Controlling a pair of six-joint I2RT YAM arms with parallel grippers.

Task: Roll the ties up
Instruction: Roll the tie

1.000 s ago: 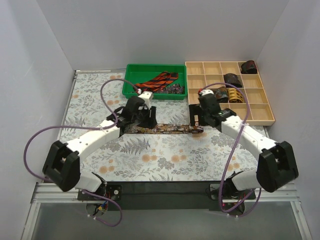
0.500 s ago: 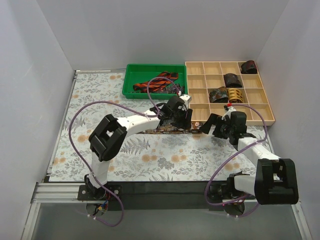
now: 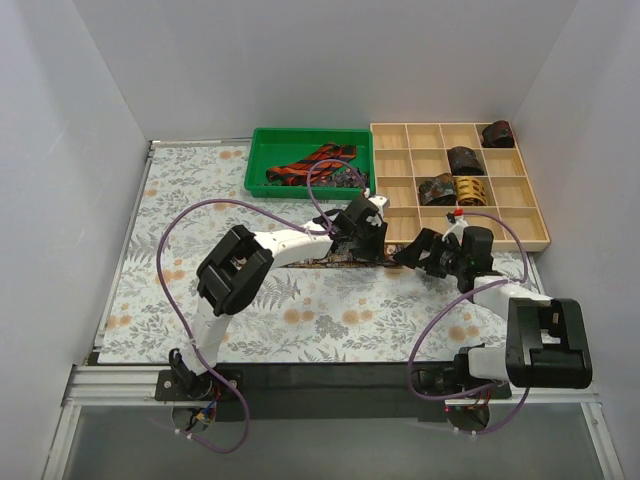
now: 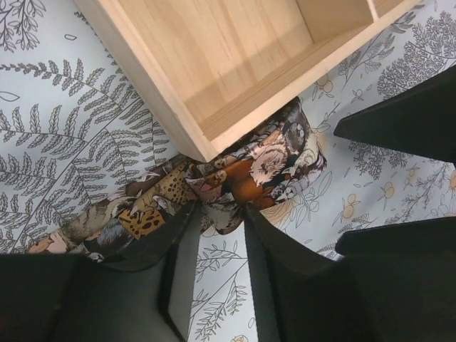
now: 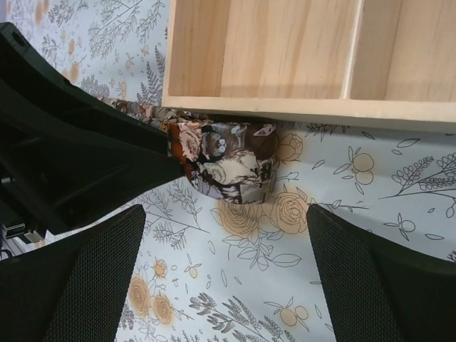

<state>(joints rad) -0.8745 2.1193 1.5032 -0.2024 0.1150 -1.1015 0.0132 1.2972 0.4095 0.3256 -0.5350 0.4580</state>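
Note:
A dark tie (image 3: 318, 262) with a brown-gold floral print lies flat on the table covering. Its right end is curled into a loose roll (image 5: 228, 167) against the front corner of the wooden organizer (image 3: 520, 215). My left gripper (image 3: 368, 248) reaches across to that end. In the left wrist view its tips (image 4: 221, 211) pinch a fold of the tie (image 4: 278, 160) just beside the roll. My right gripper (image 3: 412, 256) stands open a little to the right, and the roll sits ahead of its spread jaws (image 5: 224, 214), untouched.
A green bin (image 3: 262, 150) at the back holds a red-black striped tie (image 3: 318, 160). Several rolled ties (image 3: 465, 158) sit in the organizer's compartments. Its front wall (image 5: 299, 107) is right behind the roll. Purple cables (image 3: 215, 205) loop over the left side.
My left arm swung from the tie's left part to its right end, and its jaws narrowed on the fabric. My right arm turned near that end, its jaws still wide open.

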